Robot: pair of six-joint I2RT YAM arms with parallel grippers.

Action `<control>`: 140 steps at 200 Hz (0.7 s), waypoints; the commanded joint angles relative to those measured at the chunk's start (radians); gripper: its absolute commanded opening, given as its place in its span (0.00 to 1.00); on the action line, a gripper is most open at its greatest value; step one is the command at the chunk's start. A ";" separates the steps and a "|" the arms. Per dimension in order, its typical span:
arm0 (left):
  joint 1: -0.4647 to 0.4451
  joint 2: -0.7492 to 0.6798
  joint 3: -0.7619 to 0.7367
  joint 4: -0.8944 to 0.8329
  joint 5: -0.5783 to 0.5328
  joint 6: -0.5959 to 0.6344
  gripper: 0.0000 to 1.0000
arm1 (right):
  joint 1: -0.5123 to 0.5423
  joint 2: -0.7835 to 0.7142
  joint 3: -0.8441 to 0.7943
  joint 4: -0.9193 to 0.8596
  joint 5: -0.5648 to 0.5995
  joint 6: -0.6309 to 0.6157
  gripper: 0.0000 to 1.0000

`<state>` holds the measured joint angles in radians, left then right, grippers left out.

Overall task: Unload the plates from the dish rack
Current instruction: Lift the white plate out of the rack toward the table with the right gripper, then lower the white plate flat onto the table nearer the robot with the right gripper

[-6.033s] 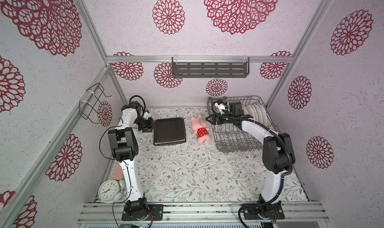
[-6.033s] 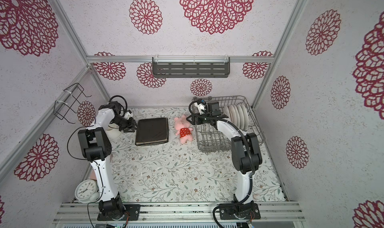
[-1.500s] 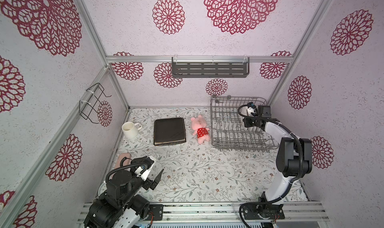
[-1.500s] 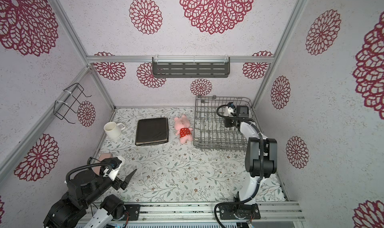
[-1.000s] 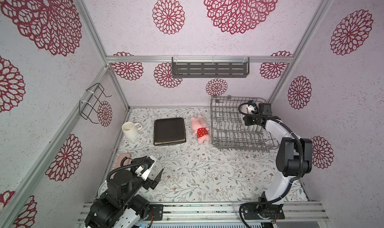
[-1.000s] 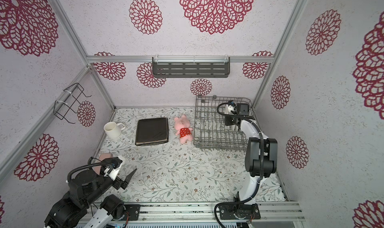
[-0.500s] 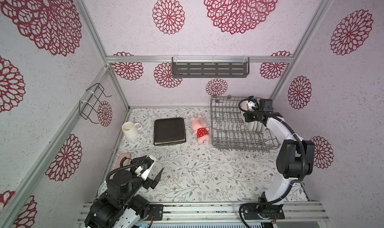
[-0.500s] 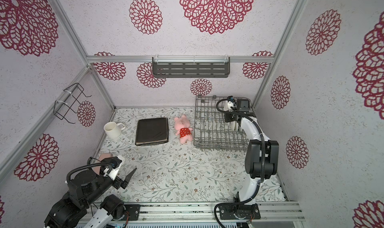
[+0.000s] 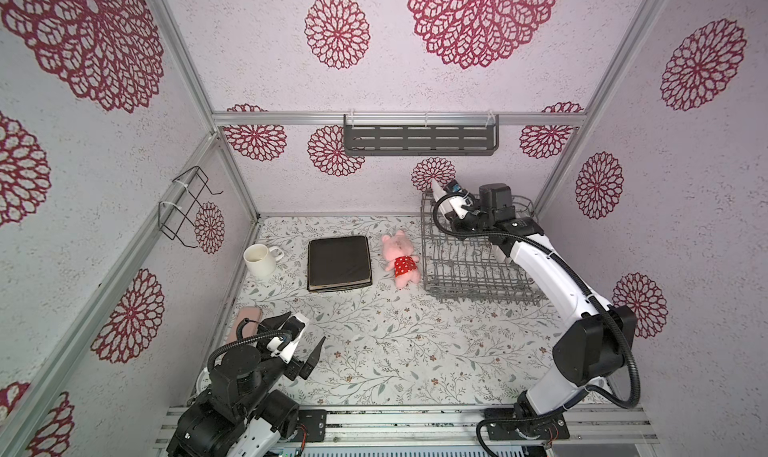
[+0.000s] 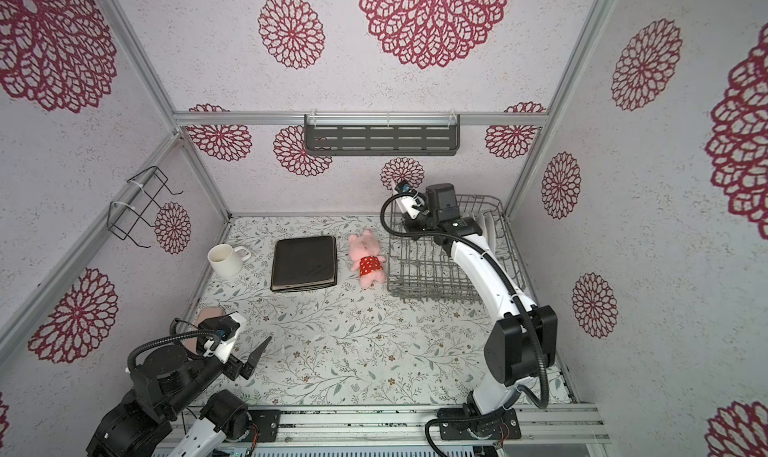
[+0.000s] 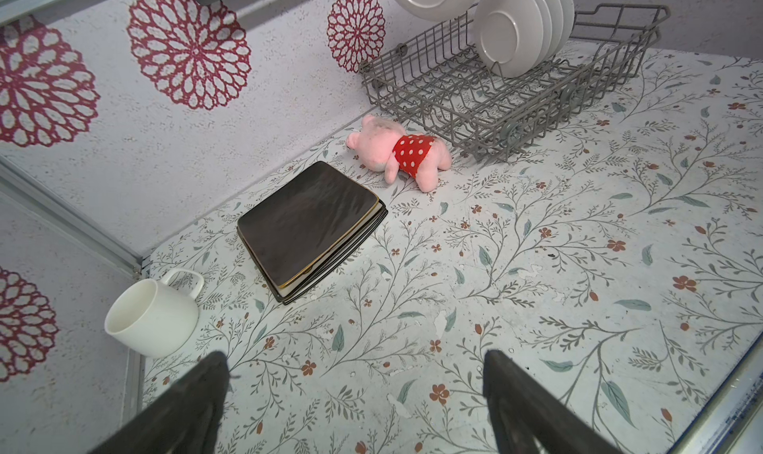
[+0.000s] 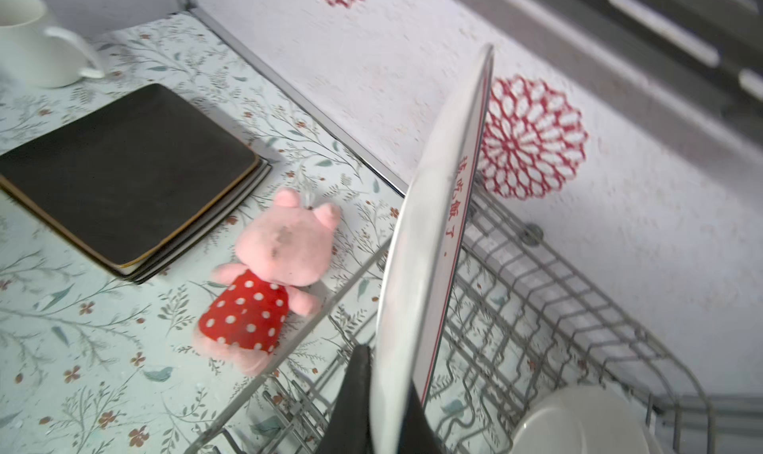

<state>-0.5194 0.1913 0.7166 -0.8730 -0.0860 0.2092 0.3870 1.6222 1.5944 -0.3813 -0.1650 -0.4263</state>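
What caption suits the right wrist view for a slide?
Right gripper shut on a round white plate above the dish rack, pink plush toy and stacked square plates beyond.

2 top cams overhead, wrist cams low, all share dish rack (image 9: 478, 268)

Shows pale speckled walls (image 9: 257, 72) printed with red flower medallions, joined by grey metal bars (image 9: 291, 119). Carries a dark slotted shelf (image 9: 419, 139) on the back wall, a black wire holder (image 9: 183, 209) on the left one. Spreads a leaf-printed tabletop (image 9: 395, 342) below.
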 commanded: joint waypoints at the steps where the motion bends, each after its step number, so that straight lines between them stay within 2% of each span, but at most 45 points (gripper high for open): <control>1: -0.012 -0.015 -0.012 0.025 -0.004 0.014 0.97 | 0.099 -0.072 -0.023 0.066 0.051 -0.135 0.00; 53: -0.012 -0.073 -0.028 0.049 -0.030 0.013 0.97 | 0.302 -0.151 -0.251 0.277 0.093 -0.297 0.00; 88: -0.011 -0.080 -0.028 0.052 -0.035 0.011 0.97 | 0.418 -0.160 -0.348 0.333 0.179 -0.425 0.00; 140: -0.013 -0.098 -0.032 0.056 -0.042 0.011 0.97 | 0.563 -0.227 -0.552 0.507 0.271 -0.519 0.00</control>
<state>-0.5209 0.1059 0.6926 -0.8501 -0.1207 0.2089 0.8959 1.4738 1.0752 -0.0452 0.0292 -0.8574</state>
